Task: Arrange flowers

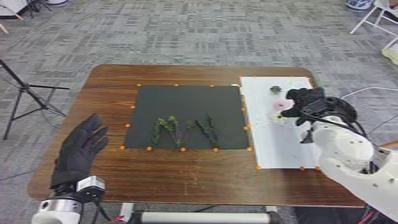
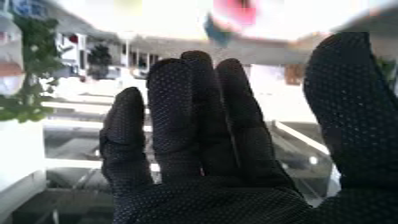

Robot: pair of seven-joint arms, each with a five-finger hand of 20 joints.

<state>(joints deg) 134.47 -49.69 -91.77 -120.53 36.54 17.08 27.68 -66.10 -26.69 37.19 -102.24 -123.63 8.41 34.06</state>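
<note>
Beside your right hand's (image 1: pixel 306 99) fingers: flowers (image 1: pixel 283 104), likely left to place
Between both hands: green stems (image 1: pixel 171 124), probably laid out
Your right fingers: straight, thumb wide
Your left hand (image 1: pixel 82 144): fingers straight

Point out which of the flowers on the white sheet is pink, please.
The middle flower, near the robot's right hand. It lies between the dark flower, farther from the robot, and the yellowish flower, closer to it.
</note>
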